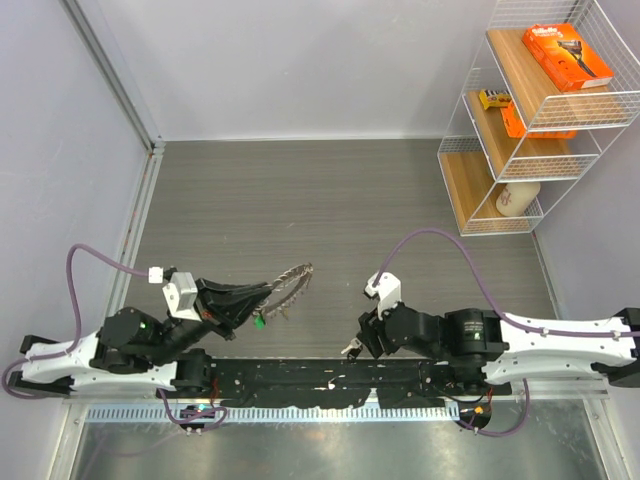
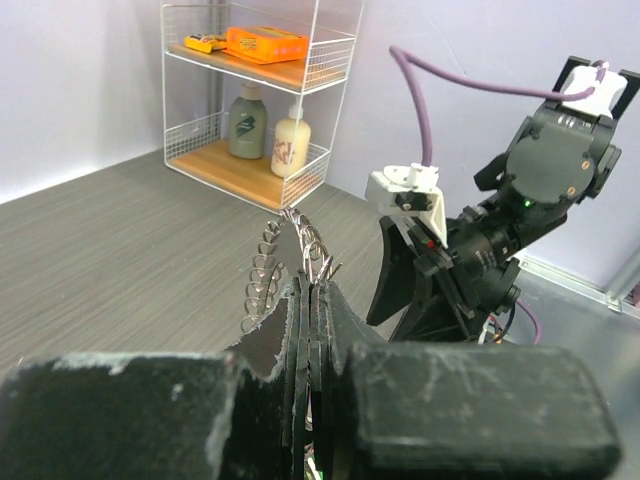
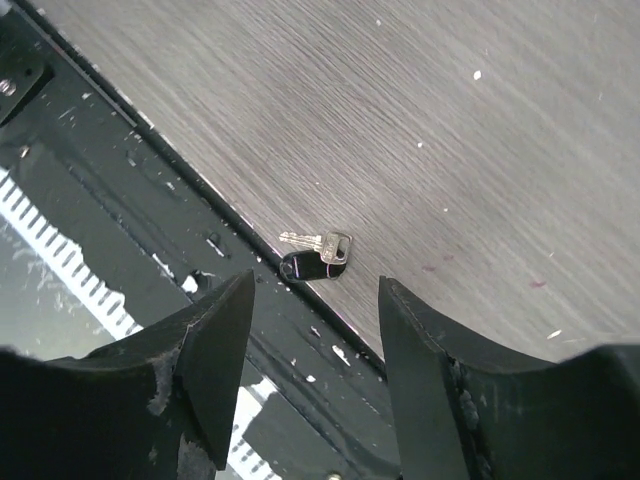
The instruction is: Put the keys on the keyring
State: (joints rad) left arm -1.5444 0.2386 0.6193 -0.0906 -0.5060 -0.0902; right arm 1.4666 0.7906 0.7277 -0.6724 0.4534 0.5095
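Note:
The keyring [image 1: 291,281], a dark loop with small wire rings along it, is held above the table by my left gripper [image 1: 266,294], which is shut on it. A green tag [image 1: 259,321] hangs below. In the left wrist view the keyring [image 2: 283,252] sticks out past the closed left gripper [image 2: 312,288]. Two keys [image 3: 318,256], one silver and one with a black head, lie together at the table's near edge beside the black rail. My right gripper [image 3: 315,283] hangs just above them, open and holding nothing. In the top view the right gripper [image 1: 358,346] is low at the near edge.
A white wire shelf [image 1: 530,110] at the back right holds orange boxes and a bottle. A black rail [image 1: 320,380] runs along the near edge between the arm bases. Walls close in the left and back. The right arm [image 2: 490,250] faces the left gripper.

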